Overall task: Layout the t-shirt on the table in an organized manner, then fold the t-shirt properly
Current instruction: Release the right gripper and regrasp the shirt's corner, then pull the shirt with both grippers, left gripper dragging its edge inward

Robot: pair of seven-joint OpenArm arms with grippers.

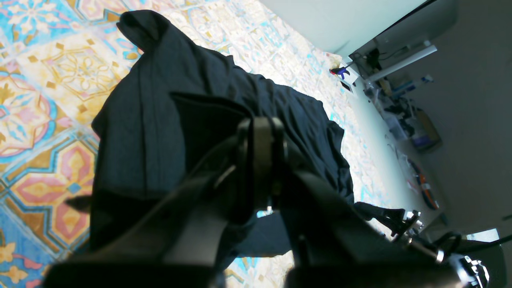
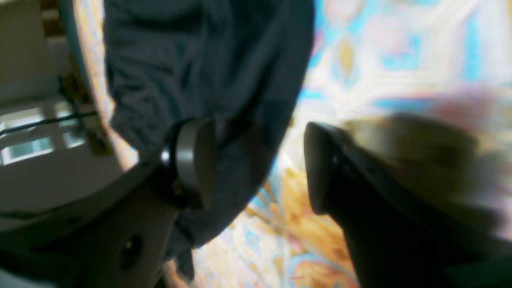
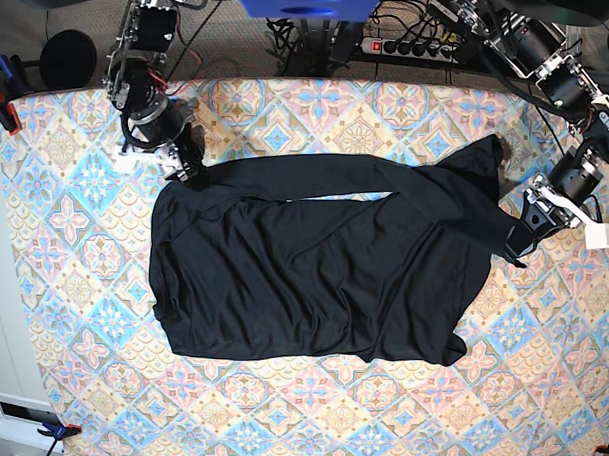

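One black t-shirt lies spread on the patterned tabletop, taking up its middle, with a band of cloth folded over along its far edge. Two arms work it. On the base view's left, the right claw sits at the shirt's far left corner; the right wrist view shows its jaws standing apart, one finger over the dark cloth, the other over bare tabletop. On the base view's right, the left claw is at the shirt's right edge, its jaws together and pinching the fabric.
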